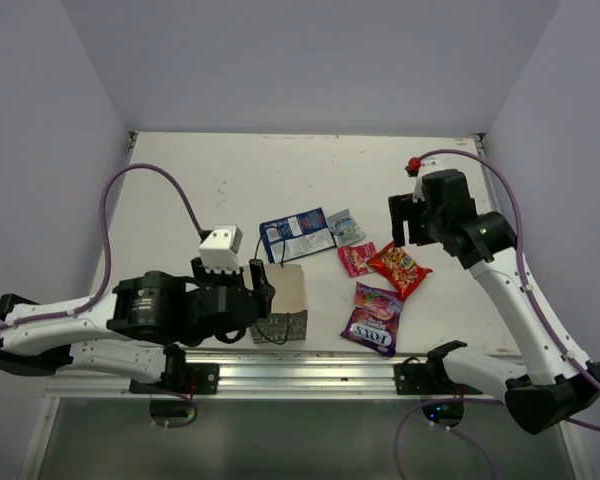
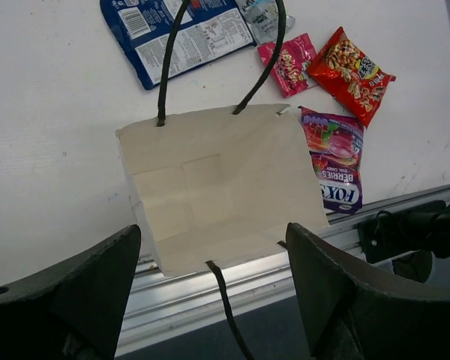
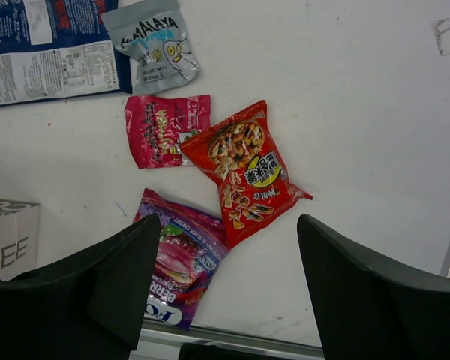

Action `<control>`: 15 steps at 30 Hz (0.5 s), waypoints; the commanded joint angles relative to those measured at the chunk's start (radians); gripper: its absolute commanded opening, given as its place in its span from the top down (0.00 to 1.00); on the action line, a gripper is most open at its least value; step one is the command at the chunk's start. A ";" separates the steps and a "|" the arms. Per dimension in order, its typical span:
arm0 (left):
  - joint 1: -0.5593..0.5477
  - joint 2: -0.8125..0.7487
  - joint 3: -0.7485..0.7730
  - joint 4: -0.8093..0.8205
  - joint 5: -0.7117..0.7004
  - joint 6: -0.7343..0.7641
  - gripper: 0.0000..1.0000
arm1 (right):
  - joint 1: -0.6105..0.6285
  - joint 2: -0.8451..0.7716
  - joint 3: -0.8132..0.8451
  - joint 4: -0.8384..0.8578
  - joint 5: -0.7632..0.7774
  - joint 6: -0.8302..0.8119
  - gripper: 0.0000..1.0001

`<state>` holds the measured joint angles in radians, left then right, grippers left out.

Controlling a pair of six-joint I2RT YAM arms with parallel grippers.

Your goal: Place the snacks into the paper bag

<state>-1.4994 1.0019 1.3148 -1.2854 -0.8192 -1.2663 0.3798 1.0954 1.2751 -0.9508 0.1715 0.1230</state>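
The paper bag (image 1: 286, 300) stands near the table's front edge with its mouth open, beige inside (image 2: 217, 195), black cord handles at its far and near rims. My left gripper (image 1: 261, 290) hovers open at the bag's left, its fingers either side of the mouth (image 2: 212, 229), holding nothing. The snacks lie flat behind the bag and to its right: blue-and-white (image 1: 295, 233), silvery-blue (image 1: 346, 228), pink (image 1: 356, 259), red (image 1: 398, 268) and purple Fox's (image 1: 373, 318). My right gripper (image 1: 404, 222) hangs open above them (image 3: 229, 221), just behind the red packet (image 3: 247, 172).
An aluminium rail (image 1: 310, 375) runs along the table's near edge, just in front of the bag and the Fox's packet. A small red part (image 1: 413, 165) sits at the back right by the right arm's cable. Grey walls close in the table on three sides.
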 commanded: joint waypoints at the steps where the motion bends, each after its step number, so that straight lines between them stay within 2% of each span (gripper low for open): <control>1: 0.001 0.009 0.006 -0.031 -0.054 -0.067 0.18 | 0.008 0.020 0.015 0.000 -0.023 -0.013 0.22; 7: 0.008 -0.028 -0.101 -0.031 -0.066 -0.154 0.28 | 0.011 0.021 0.009 0.040 -0.058 -0.005 0.22; 15: 0.048 -0.051 -0.155 -0.031 -0.121 -0.169 0.33 | 0.019 0.041 -0.008 0.069 -0.075 -0.005 0.22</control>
<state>-1.4643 0.9771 1.1782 -1.3045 -0.8589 -1.3796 0.3920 1.1343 1.2732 -0.9241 0.1307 0.1230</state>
